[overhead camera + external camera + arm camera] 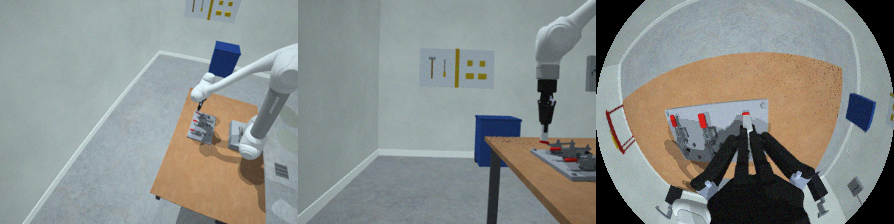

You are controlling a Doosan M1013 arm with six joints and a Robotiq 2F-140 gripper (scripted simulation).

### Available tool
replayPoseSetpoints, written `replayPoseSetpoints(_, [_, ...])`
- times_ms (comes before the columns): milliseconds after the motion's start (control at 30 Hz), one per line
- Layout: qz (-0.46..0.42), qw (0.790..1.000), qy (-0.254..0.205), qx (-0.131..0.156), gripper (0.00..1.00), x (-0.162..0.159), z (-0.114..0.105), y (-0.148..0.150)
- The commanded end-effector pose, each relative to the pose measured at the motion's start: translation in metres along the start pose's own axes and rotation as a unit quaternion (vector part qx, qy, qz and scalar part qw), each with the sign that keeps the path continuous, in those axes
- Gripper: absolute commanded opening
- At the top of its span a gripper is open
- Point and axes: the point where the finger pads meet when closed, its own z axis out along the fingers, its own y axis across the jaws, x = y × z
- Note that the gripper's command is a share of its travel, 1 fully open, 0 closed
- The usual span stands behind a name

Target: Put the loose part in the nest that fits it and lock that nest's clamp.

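Hand: the gripper [546, 125] is carried point-down on the white arm [241, 72], and its fingers are seen nearly closed with a narrow gap shown between them.

At the fingertips: a short white stub, touching the red handle of a clamp, is seen projecting straight below the nearly closed tips. Whether it is pinched between them cannot be told.

Height: the red clamp handle is seen just above the fixture plate, close to the plate but apart from it in the exterior view.

Fixture: the grey fixture plate [563, 165] is laid flat on the table, just below the hand, on the side toward the arm's base. In the wrist view the fingertips are over the plate, toward its far edge.

Clamps: three red-tipped clamp handles are seen on the plate, one [555, 148] nearest the hand and two [570, 159] farther from it. The hand is at the nearest handle.

Loose part: it cannot be picked out among the grey shapes on and around the plate.

Base: the grey pedestal [233, 135] is set beyond the plate, well apart from the hand.

Behind the hand: a blue bin [497, 134] is stood on the floor past the table's edge, and a tool poster [457, 68] is hung on the wall above it.
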Motion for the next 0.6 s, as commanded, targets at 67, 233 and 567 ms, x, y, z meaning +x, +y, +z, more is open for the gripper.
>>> replayPoseSetpoints(67, [0.000, 1.000, 0.000, 0.000, 0.10, 0.0000, 0.0000, 0.0000])
replayPoseSetpoints(233, [0.000, 1.000, 0.000, 0.000, 0.10, 0.0000, 0.0015, 0.0000])
replayPoseSetpoints(567, [0.000, 1.000, 0.000, 0.000, 0.10, 0.0000, 0.0019, 0.0000])
